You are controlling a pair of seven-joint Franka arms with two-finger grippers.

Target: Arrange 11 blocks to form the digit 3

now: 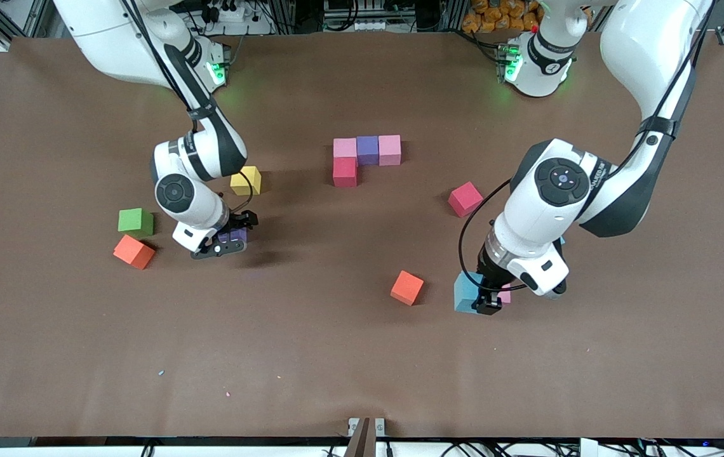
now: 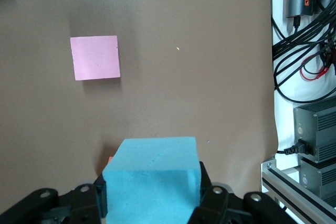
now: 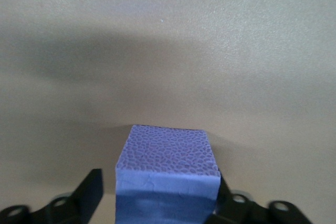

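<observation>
1. We log the started figure [image 1: 366,158] mid-table: a row of pink, purple and pink cubes touching, with a crimson cube butted against the row's pink cube toward the right arm's end, on the side nearer the front camera. Four blocks placed, by our count.

2. Left gripper [image 1: 486,303]: fingers closed on a sky-blue cube [image 1: 466,292], clamped on two opposite faces. The left wrist view shows it raised over the table, with a loose pink cube [image 2: 95,57] lying below, apart from it.

3. Right gripper [image 1: 230,240]: fingers still open around a purple cube [image 3: 167,174]; it is resting on the table, not yet gripped.

4. Loose pieces: crimson cube [image 1: 465,198], orange cube [image 1: 407,287], a second orange cube [image 1: 134,251], yellow cube [image 1: 246,181], and the green cube [image 1: 135,221] (not wanted for the figure).

5. The governing relation: the figure lies between the two grippers and farther from the front camera than the loose cubes. We judge the two arms about equally distant from it, so either could deliver first.
</observation>
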